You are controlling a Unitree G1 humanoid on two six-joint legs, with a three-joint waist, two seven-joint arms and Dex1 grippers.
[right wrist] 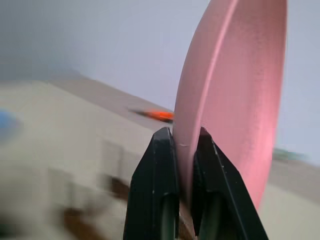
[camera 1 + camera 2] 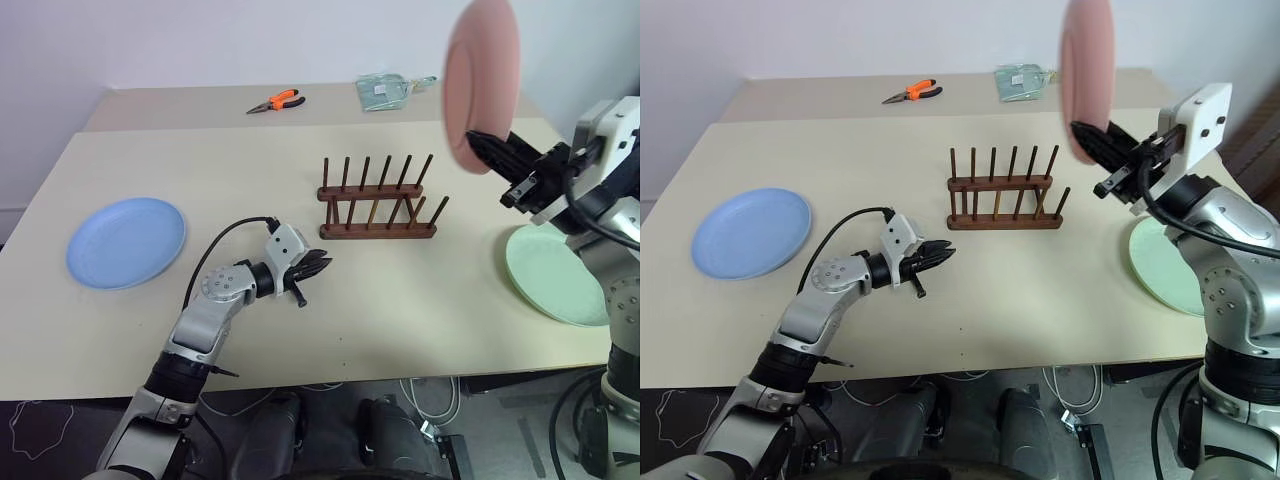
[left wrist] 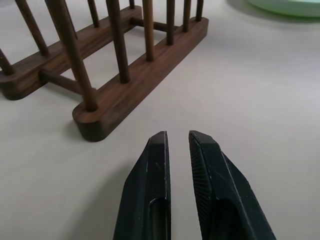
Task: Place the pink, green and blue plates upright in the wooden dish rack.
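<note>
Right gripper (image 2: 480,143) pinching pink plate (image 2: 482,80) upright, high at rack's (image 2: 377,203) 2 o'clock, left gripper (image 2: 318,266) nearly pressed together at rack's 8 o'clock, blue plate (image 2: 126,241) at 9, green plate (image 2: 553,275) at 4.

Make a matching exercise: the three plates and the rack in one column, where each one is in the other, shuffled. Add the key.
Things:
1. pink plate
2. green plate
3. blue plate
4. rack

Places:
A. flat on the table, at the robot's left
B. mid-table, no plate in it
C. upright in the air, pinched by the right tool
D. flat on the table, at the robot's right

Pairs: 1-C, 2-D, 3-A, 4-B
</note>
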